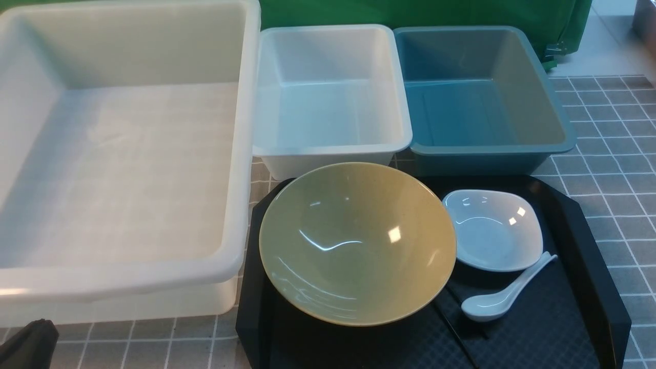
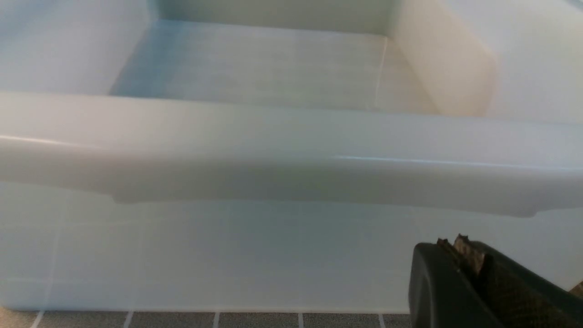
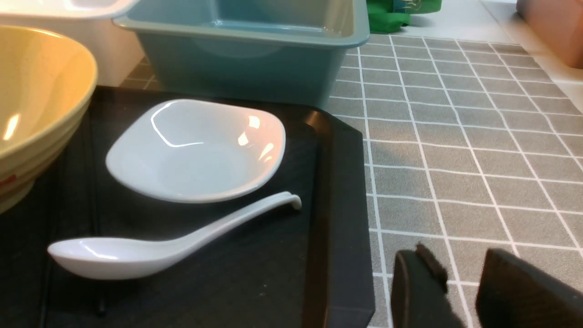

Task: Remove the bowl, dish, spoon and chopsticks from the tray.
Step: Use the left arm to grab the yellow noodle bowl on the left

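Here the black tray (image 1: 589, 246) sits on the grey checked tablecloth (image 1: 615, 174), still carrying all four pieces. The yellowish-olive bowl (image 1: 357, 243) fills its left half. The small white dish (image 1: 494, 230) lies just right of the bowl, near the tray's far right corner. The white ceramic soup spoon (image 1: 505, 294) lies just in front of the dish, its handle tip close against the dish's rim and its scoop pointing towards the bowl. The black chopsticks (image 1: 457, 328) are hard to pick out against the tray; they seem to run between bowl and dish, passing under the scoop.

Behind the tray stand a small white bin (image 1: 328, 148) and a blue bin (image 1: 492, 149), with a large white bin (image 1: 241, 154) to the left.

The right gripper (image 3: 464, 291) hangs over the cloth just beside the tray's right rim, its jaws a little apart and empty. The left gripper (image 2: 455, 248) is low before the large bin's near wall; its jaws are together and empty.
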